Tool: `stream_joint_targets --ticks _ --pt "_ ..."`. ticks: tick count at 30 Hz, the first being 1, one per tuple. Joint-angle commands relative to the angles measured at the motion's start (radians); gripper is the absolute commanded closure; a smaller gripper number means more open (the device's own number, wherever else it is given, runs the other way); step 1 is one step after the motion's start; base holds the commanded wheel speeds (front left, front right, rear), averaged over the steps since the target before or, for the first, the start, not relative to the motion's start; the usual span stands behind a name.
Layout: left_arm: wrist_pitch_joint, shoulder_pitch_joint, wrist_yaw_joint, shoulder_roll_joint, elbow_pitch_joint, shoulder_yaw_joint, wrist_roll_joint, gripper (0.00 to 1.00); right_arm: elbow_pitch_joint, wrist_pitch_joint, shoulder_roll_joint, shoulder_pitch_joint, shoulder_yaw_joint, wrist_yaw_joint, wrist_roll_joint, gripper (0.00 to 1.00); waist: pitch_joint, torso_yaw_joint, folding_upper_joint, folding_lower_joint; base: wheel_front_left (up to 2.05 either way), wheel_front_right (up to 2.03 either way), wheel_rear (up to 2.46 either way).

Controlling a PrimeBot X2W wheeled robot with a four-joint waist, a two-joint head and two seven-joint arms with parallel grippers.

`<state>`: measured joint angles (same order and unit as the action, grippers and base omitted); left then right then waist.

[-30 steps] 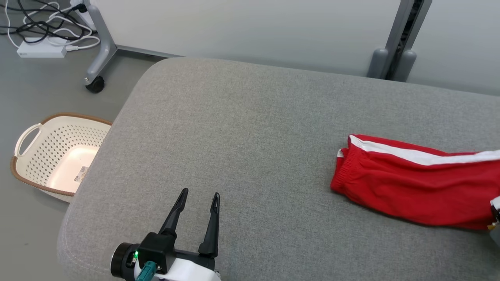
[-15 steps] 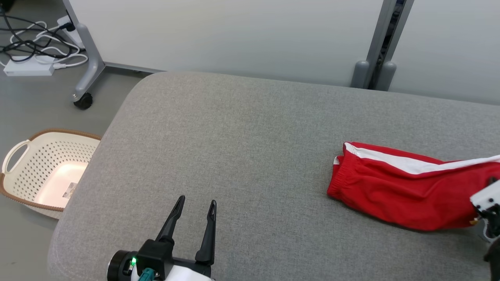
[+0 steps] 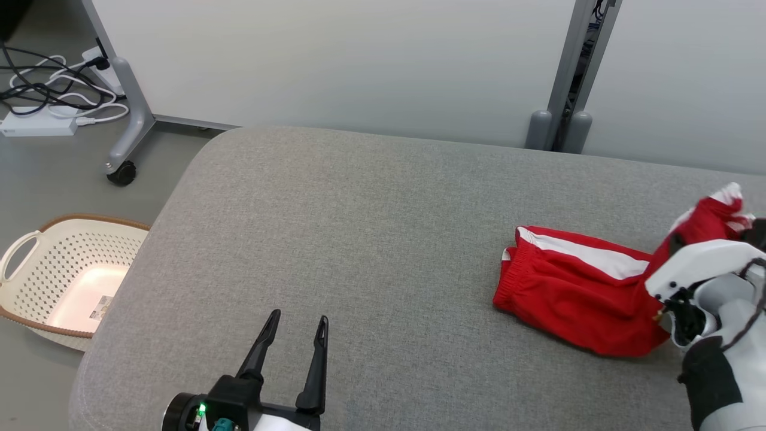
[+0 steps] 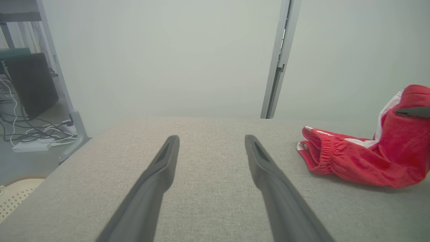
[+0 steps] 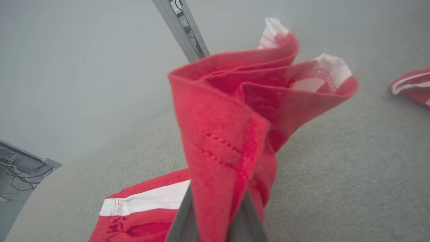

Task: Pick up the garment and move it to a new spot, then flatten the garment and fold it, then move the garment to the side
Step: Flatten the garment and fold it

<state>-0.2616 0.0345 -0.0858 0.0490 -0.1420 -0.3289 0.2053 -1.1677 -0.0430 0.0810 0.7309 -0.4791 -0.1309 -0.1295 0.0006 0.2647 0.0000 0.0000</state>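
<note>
L gripper (image 3: 299, 315) open, fingers fwd; R gripper (image 5: 218, 195) pinched shut, higher.

Red garment (image 3: 574, 299) (white side stripe) on grey cushion (image 3: 371, 239)

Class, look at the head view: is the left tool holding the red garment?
No, the left tool stands open over the grey cushion, well apart from the red garment.

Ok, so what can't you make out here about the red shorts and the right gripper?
Fingertips of the right gripper: in the right wrist view they are buried in the red shorts; in the head view they sit behind its own white wrist.
The red strip: right wrist view, cut by the right edge; same garment or not, unclear.
The laundry basket: head view, one side hidden behind the grey cushion.
</note>
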Motion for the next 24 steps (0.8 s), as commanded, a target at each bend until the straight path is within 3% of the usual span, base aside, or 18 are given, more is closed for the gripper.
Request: stream_joint_targets --ticks 1,8,16,24 --pt "-0.003 -0.001 -0.003 0.004 0.004 0.007 0.010 0.00 0.016 0.006 -0.008 0.007 0.025 0.000 -0.014 1.00 0.001 0.005 0.0000 0.0000 0.00 0.00 0.00" --pt "-0.003 -0.011 0.002 0.004 0.003 0.015 -0.003 0.00 0.096 0.042 -0.029 -0.053 0.218 0.000 -0.096 1.00 0.000 0.028 0.0000 0.0000 0.00 0.00 0.00" --pt "-0.003 -0.007 0.007 0.004 0.003 0.032 -0.012 0.00 0.220 0.099 -0.027 -0.180 0.487 0.000 -0.285 1.00 -0.002 0.051 0.0000 0.0000 0.00 0.00 0.00" --pt "-0.003 -0.004 0.005 0.004 0.009 0.028 -0.006 0.00 0.301 0.137 -0.027 -0.260 0.580 0.000 -0.323 1.00 0.010 0.063 0.0000 0.0000 0.00 0.00 0.00"
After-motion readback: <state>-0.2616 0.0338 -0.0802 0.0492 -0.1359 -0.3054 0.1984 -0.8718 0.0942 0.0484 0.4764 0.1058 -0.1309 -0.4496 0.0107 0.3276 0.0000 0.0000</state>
